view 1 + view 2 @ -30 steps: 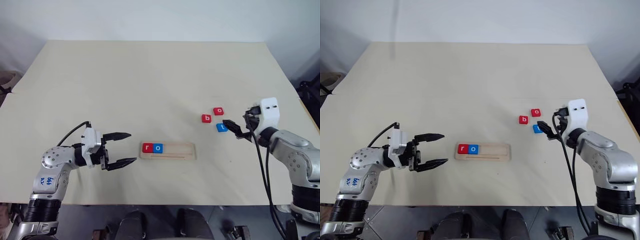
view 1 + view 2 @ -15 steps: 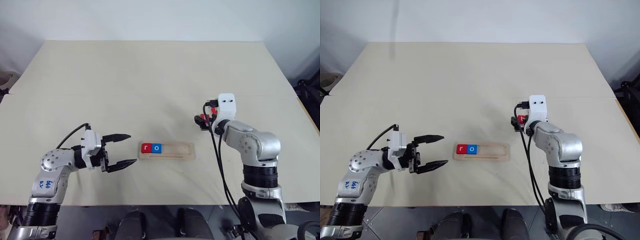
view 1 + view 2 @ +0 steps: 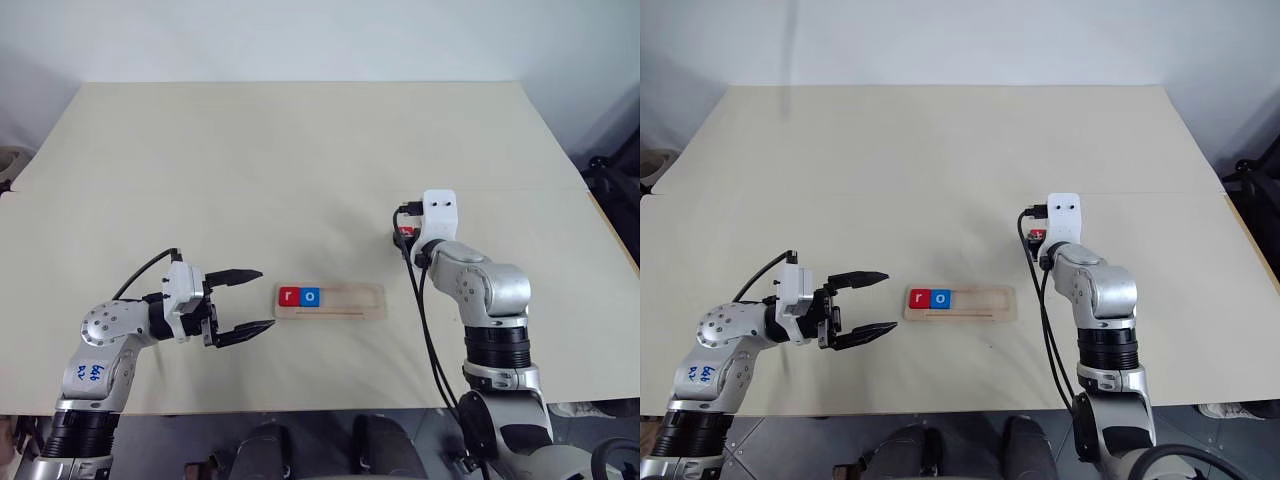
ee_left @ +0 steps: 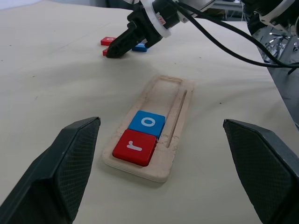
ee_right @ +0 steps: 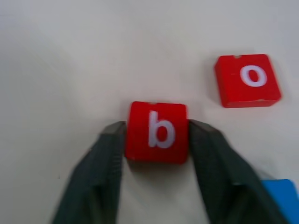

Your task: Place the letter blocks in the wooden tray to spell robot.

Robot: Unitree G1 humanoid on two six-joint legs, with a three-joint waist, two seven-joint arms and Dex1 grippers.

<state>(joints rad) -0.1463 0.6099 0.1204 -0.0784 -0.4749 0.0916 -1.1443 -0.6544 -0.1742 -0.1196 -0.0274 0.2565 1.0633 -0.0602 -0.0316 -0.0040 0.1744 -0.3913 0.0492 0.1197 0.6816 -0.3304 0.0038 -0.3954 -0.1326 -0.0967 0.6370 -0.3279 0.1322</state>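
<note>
Compared with a second ago, my right gripper (image 5: 156, 140) has swung in from beside the blue tile at the table's right side to the red b block (image 5: 157, 131), and its fingers, spread wide then, now press against the b's two opposite edges, clamping it where it lies on the table (image 3: 300, 160). My left gripper (image 3: 250, 300) has not shifted: it hovers just left of the wooden tray (image 3: 330, 300) with its two fingers spread apart and nothing between them.

Counting tiles, I find five. Two sit in the tray's slot at its left end, touching each other: a red r (image 4: 136, 147) and a blue o (image 4: 147, 124). The rest of the slot is bare wood. Three lie on the table to the right of the tray and farther from me: the b in my grip, a red o (image 5: 248, 79) just beside it, and a blue tile (image 5: 280, 198) near my right finger, its letter out of sight. There is one tray.
</note>
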